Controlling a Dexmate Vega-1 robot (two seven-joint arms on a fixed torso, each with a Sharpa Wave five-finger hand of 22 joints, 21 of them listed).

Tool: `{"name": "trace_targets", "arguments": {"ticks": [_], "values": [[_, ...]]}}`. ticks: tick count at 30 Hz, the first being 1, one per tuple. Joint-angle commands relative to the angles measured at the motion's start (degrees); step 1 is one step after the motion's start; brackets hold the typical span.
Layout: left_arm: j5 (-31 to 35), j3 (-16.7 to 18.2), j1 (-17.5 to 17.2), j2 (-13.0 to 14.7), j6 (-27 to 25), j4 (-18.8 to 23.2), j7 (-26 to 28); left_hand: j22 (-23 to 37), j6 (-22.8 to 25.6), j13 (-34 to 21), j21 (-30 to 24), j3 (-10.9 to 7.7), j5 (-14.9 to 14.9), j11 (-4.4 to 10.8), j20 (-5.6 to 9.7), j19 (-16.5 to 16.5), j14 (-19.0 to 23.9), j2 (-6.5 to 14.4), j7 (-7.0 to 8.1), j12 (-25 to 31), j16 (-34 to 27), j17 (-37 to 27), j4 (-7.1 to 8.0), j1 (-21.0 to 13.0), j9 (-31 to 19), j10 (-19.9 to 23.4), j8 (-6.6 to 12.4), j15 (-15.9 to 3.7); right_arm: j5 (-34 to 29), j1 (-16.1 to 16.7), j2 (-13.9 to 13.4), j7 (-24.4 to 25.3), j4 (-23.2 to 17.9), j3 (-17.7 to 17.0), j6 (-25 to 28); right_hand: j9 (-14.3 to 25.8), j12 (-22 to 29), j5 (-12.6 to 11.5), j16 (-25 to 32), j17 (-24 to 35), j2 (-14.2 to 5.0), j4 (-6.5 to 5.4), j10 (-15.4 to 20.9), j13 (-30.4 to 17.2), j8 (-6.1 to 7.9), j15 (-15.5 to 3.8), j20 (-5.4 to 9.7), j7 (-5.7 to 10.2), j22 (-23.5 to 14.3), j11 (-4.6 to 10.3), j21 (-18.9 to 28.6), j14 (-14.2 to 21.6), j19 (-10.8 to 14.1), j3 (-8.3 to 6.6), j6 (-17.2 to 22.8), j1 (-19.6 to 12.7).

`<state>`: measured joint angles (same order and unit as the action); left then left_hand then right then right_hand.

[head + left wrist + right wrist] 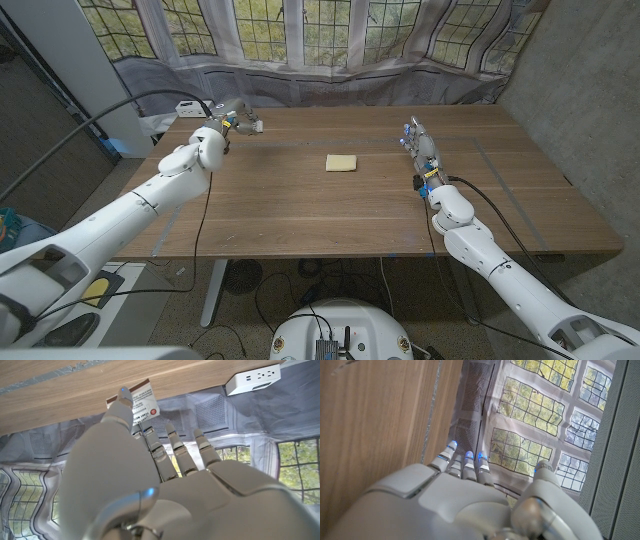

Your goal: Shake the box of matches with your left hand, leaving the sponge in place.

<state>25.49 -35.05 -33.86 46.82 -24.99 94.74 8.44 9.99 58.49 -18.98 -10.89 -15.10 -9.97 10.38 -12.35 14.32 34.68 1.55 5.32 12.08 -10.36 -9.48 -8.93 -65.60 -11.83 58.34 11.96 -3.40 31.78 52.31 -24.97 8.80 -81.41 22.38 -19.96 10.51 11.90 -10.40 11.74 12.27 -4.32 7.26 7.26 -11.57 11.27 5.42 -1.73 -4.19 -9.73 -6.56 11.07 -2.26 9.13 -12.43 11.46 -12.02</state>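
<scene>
Currently the left hand (pixel 236 121) is up at the far left corner of the wooden table (pixel 300 215), holding the box of matches (pixel 252 125) clear of the surface. In the left wrist view the box of matches (pixel 143 404) is pinched between the thumb and one finger; the other fingers (pixel 176 445) reach out straight, slightly spread. The box is small and pale, with a white printed label, a red round mark and a brown strip along one edge. It is tilted.

The yellow sponge (pixel 341 163) lies flat near the table's middle, well apart from both hands.

The right hand (pixel 421 150) hovers edge-down above the right side of the table, fingers extended and close together, holding nothing. The right wrist view shows its fingers (pixel 465 464) reaching above the tabletop toward the far edge.
</scene>
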Motion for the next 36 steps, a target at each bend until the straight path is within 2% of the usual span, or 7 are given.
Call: {"name": "trace_targets", "arguments": {"ticks": [1,13,25,36], "values": [[2.4,-5.4,6.2,-1.7,-0.5,-5.7,-4.9,0.2,0.0,-0.3,-0.1,-0.25,-0.3,0.35,-0.09,-0.4,-0.5,3.0,-0.26,0.2,-0.2,-0.1,0.22,0.9,-0.3,0.2,0.36,-2.25,0.2,-0.2,0.1,0.0,0.4,-0.1,-0.2,0.3,0.0,0.1,0.4,0.1,-0.25,0.24,0.5,-0.2,-0.11,-0.21,0.24,-0.36,-0.2,-0.10,0.3,0.1,0.2,0.00,0.1,0.1],[5.3,-10.1,11.0,-4.4,0.3,-11.3,-8.2,0.2,0.0,-0.3,0.0,-0.20,-0.3,0.31,-0.10,-0.7,-0.7,3.0,-0.45,0.1,-0.2,-0.1,0.24,1.0,-0.3,0.1,0.35,-2.07,1.1,-0.4,0.3,-0.6,1.6,-0.5,-0.6,0.3,0.0,0.1,0.4,0.1,-0.31,0.21,0.5,-0.2,-0.11,-0.20,0.27,-0.47,-0.2,-0.12,0.2,0.1,0.2,-0.01,0.1,0.1],[6.0,-13.8,15.3,-7.8,2.5,-17.8,-11.4,0.2,-0.2,-0.2,0.0,-0.25,-0.3,0.07,-0.10,-1.0,-0.8,3.1,-0.58,0.1,-0.2,-0.1,0.28,1.0,-0.3,0.1,0.27,-1.97,1.4,-0.2,-0.6,-1.0,1.4,-1.3,-0.6,0.3,0.0,0.1,0.4,0.1,-0.29,0.22,0.6,-0.2,-0.11,-0.23,0.30,-0.46,-0.2,-0.16,0.2,0.0,0.2,0.00,0.1,0.1],[5.9,-16.2,17.4,-10.0,3.6,-21.7,-12.9,0.2,-0.3,-0.2,0.0,-0.25,-0.4,-0.01,-0.10,-1.2,-1.0,3.2,-0.62,0.1,-0.2,-0.1,0.35,1.2,-0.3,-0.1,0.23,-1.91,1.5,-0.3,-1.2,-1.0,1.3,-1.6,-0.4,0.3,0.0,0.1,0.4,0.1,-0.27,0.22,0.5,-0.2,-0.08,-0.21,0.33,-0.40,-0.2,-0.17,0.2,0.1,0.3,0.02,0.2,0.1]]}}
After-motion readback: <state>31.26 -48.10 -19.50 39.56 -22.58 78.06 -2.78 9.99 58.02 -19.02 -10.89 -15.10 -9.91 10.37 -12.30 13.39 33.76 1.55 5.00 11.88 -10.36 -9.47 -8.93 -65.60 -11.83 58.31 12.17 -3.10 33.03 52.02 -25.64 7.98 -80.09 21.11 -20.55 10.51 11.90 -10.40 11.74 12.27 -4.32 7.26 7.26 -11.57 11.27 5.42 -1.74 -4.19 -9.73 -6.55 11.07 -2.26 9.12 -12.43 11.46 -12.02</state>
